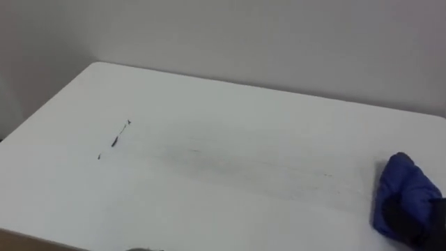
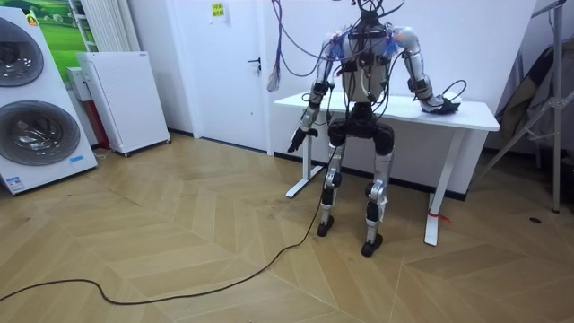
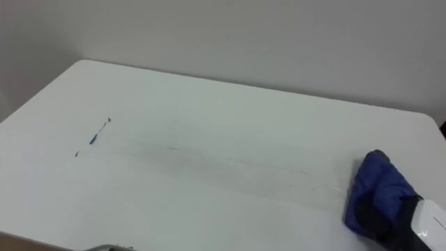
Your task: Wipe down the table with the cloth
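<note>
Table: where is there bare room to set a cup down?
The table is mostly bare: the whole middle, between the dark marks at its left and the blue cloth at its right, and the far strip along the wall. Only the near right corner is crowded, by cloth and right hand.

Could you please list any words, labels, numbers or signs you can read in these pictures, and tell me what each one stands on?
No text here is legible.
Yellow sign high on the door: too small to read.
Label low on the washing machine: too small to read.
Dark marks on the table: smudges, not letters.
Blue cloth: no print shows.
</note>
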`<state>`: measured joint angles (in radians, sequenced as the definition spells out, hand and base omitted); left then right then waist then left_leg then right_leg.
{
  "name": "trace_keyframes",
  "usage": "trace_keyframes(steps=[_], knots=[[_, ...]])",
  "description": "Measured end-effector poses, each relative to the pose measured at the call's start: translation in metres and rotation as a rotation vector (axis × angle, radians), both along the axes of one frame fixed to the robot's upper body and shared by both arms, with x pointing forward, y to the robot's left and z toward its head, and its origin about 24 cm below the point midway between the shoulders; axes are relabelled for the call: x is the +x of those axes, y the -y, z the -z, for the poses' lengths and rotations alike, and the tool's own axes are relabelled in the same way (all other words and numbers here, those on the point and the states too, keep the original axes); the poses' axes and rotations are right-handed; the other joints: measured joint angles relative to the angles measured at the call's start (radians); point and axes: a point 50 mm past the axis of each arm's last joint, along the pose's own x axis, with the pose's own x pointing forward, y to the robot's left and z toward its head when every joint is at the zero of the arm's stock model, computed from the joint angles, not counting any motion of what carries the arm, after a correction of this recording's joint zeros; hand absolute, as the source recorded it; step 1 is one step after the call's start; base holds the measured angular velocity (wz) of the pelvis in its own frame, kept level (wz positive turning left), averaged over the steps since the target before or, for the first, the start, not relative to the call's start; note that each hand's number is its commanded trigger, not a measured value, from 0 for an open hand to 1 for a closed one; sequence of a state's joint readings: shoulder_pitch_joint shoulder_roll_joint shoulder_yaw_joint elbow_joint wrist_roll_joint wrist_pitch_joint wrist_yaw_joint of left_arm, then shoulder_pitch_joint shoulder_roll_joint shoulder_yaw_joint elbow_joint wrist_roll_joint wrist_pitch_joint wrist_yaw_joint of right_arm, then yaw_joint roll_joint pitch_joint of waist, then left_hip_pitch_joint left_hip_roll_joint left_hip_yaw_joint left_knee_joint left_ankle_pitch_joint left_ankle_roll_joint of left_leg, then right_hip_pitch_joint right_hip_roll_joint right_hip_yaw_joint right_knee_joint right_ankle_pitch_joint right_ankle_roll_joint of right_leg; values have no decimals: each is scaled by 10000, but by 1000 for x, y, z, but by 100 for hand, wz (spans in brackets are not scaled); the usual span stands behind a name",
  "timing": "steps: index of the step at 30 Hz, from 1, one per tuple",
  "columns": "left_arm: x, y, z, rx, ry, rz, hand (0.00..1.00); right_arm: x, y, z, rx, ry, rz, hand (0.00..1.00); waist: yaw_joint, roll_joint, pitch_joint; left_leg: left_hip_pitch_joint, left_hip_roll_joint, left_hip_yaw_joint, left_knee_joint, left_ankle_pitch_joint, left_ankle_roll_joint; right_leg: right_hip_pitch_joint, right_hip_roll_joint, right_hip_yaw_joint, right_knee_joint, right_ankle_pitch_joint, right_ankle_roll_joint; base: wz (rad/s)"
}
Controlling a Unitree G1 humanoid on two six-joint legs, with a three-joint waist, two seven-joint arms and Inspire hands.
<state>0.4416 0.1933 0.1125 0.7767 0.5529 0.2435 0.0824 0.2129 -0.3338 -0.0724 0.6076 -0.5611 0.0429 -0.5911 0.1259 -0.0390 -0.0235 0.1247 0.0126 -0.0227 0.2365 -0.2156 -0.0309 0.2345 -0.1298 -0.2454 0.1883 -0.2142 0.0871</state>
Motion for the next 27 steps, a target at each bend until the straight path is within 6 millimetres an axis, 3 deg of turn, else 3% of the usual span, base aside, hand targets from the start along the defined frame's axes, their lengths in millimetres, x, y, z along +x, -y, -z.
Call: trace_keyframes(steps=[4,5,6,10,12,14,15,19,20,24,25,27], knots=[[2,5,4,-178,-135,-129,0,30,-26,-8,-554,-633,-1480,100,548,37,49,-26,168,43,-3,-78,-126,-298,244,380,28,98,-158,-41],[4,6,4,-206,-168,-21,0,44,-40,-12,-848,-817,-2429,100,663,37,78,-113,195,-27,-3,-79,-130,-441,307,446,-3,124,-199,-22],[7,8,5,-267,-133,-31,0,58,-57,-18,-960,-845,-3307,100,737,46,221,-122,196,-105,-14,-70,-140,-462,344,482,-16,120,-212,-9],[6,8,4,-285,-240,-229,0,81,-89,-27,-1386,-886,-5093,100,966,-26,326,-365,165,-217,-21,-31,-95,-629,343,424,-31,85,-226,11],[-3,4,3,-193,-481,-335,0,80,-87,-26,-1412,-945,-5080,100,1013,-130,305,-445,123,-308,-58,-30,-89,-636,326,392,-56,76,-211,19],[-11,1,1,-117,-677,-374,0,74,-85,-22,-1436,-873,-5141,100,834,-219,278,-454,103,-304,-11,-33,-85,-534,299,163,-88,58,-181,29],[-15,1,1,-103,-776,-383,0,69,-82,-19,-1438,-739,-5073,100,646,-225,278,-440,101,-241,21,-32,-84,-396,276,-38,-88,59,-179,43],[-13,-6,-1,-10,-602,-193,0,54,-68,-9,-1289,-289,-4418,100,461,-145,220,-433,101,-215,19,-52,-56,-248,247,-339,-56,59,-178,25],[-9,-8,-2,65,-498,-192,0,51,-64,-6,-1256,-152,-4186,100,438,-114,192,-445,97,-217,32,-51,-56,-244,229,-594,-65,58,-175,0],[-5,-17,-5,461,-396,-95,0,27,-43,0,-1625,-152,-3267,100,335,-94,-9,-445,-58,-217,159,-51,-16,30,89,-790,-230,-21,-47,12],[-2,-17,-5,478,-341,-4,0,24,-40,1,-1658,-193,-3108,3,299,-109,-19,-428,-78,-205,199,-60,1,73,64,-811,-235,-31,-31,23],[0,-16,-4,436,-295,103,0,19,-36,4,-1572,-274,-2755,0,291,-91,-80,-376,-105,-120,211,-66,26,99,37,-614,-230,-41,-15,-4]])
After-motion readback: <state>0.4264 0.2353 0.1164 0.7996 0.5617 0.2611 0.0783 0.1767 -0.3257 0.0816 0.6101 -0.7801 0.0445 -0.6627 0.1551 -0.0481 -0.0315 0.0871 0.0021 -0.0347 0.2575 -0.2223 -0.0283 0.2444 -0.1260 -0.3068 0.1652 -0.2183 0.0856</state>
